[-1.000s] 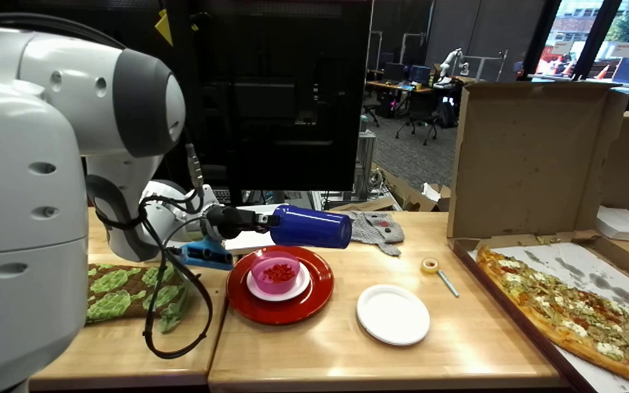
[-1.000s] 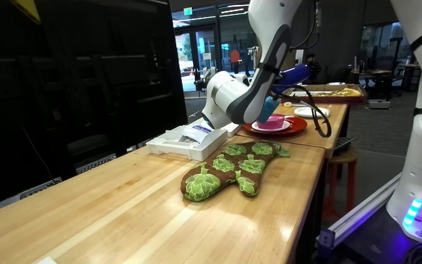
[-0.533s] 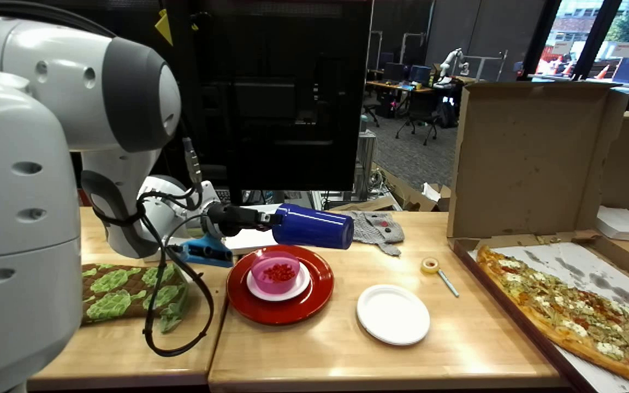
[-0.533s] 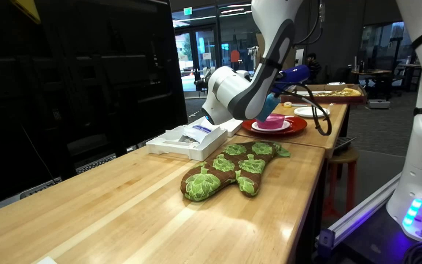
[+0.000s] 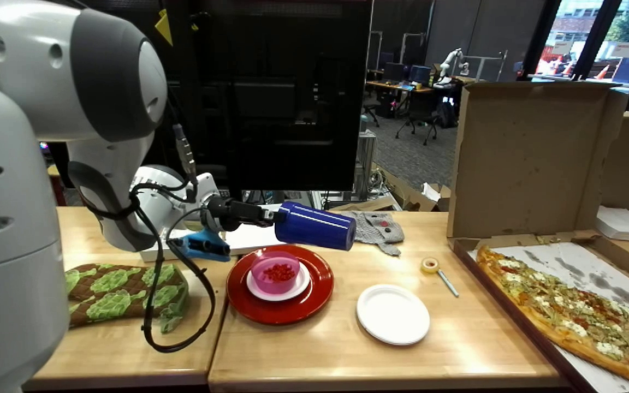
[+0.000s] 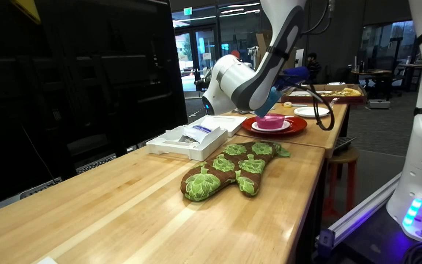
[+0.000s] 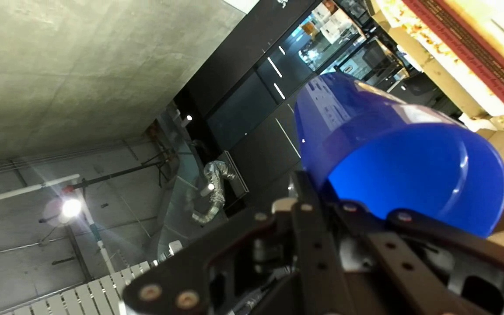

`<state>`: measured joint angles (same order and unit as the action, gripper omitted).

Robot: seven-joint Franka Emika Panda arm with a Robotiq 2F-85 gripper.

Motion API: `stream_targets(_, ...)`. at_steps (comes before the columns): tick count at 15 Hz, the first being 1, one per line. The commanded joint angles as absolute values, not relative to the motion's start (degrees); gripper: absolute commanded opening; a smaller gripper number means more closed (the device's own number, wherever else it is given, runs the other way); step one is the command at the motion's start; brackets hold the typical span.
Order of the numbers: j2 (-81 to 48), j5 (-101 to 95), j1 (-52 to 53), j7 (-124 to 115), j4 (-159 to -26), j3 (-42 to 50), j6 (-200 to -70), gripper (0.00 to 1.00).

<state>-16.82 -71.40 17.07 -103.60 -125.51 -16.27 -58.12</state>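
Note:
A blue cup (image 5: 315, 226) is held on its side in the air, its closed end pointing away from the hand and sloping slightly down in an exterior view. My gripper (image 5: 278, 216) is shut on the cup's wall at the rim. In the wrist view, one finger of the gripper (image 7: 316, 180) lies outside the cup (image 7: 348, 114) and the other reaches inside its mouth, which looks empty. Nearest below, in both exterior views, is a pink bowl (image 5: 261, 279) with small red pieces, on a small white plate (image 5: 304, 284) set on a red plate (image 5: 321, 297).
Further along the table are a white plate (image 5: 393, 315), a tape roll (image 5: 430, 266), a marker (image 5: 448, 284), a grey knitted cloth (image 5: 375, 232) and an open box with pizza (image 5: 571, 316). A patterned oven mitt (image 6: 225, 170) lies near a white tray (image 6: 211, 146). A dark screen (image 5: 282, 109) stands behind.
The arm has risen, its wrist shifting up and right in an exterior view. The cup, still gripped, has moved only slightly and stays sideways. Objects on the table have not moved.

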Motion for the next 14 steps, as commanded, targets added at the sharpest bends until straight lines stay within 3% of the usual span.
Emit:
stream_targets(1, -11.2, -70.4, 16.0, -100.6, -129.0, -16.9, -62.6, 0.01)
stream_targets(14, -1.5, -69.1, 12.8, -94.4, -132.9, -14.5, -76.6, 0.01)
